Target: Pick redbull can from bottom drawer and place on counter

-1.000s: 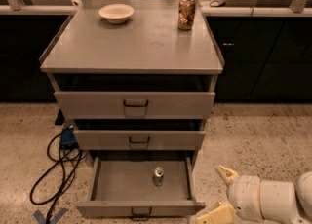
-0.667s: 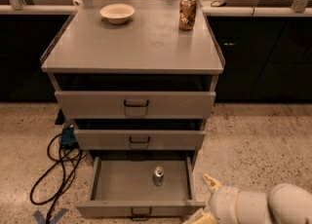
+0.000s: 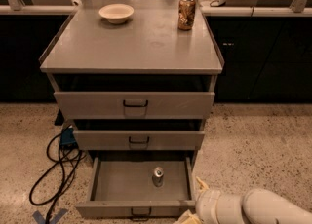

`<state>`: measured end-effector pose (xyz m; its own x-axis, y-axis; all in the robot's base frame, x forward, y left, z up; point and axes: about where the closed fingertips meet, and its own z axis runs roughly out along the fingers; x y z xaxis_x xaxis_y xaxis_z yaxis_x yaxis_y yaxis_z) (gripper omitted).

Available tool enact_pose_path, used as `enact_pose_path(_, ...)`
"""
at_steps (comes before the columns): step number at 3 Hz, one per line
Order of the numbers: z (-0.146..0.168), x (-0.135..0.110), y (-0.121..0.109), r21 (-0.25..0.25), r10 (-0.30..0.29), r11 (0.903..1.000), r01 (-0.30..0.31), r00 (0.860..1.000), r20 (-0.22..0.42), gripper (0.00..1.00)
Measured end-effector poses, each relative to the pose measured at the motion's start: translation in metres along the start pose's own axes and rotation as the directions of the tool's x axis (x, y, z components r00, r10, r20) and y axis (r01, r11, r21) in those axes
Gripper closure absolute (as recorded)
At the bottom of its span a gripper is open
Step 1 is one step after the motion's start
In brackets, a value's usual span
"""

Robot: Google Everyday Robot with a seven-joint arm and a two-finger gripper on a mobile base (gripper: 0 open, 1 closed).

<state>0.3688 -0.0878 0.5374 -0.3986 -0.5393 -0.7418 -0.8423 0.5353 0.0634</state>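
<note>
Change: since a second ago the white robot arm has swung left and lower, bringing the gripper (image 3: 194, 200) to the front right corner of the wide shallow grey bottom drawer (image 3: 124, 186); nothing else has shifted.
Fingers: the cream fingers (image 3: 201, 185) are spread apart and hold nothing. One tip shows just beside the drawer's right wall, the other at its front right corner.
Task's thing: the small slim silvery redbull can (image 3: 158, 176) stands upright on the drawer floor, right of middle and clear of every wall.
Handling: probably light and stiff, but thin-walled and smooth, so a hard squeeze could dent it and a loose one let it slip.
Where to hold: across the round body at mid-height, coming down from above, as the low walls leave room on both sides.
Destination: the broad flat grey worktop (image 3: 131, 43) carries a cream bowl (image 3: 116, 12) near its far left corner and a brown-gold patterned can (image 3: 186, 12) near its far right corner.
Writing: none is legible on either can — no brand mark can be made out.
</note>
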Motion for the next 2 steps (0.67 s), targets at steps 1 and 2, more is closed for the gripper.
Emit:
enact_pose_path(1, 0.0, 0.0, 0.0, 0.001, 0.001, 1.0, -0.001, 1.0, 0.0, 0.0)
enact_pose_path(2, 0.004, 0.008, -0.016, 0.071, -0.017, 0.9973, 0.019, 0.999, -0.029, 0.0)
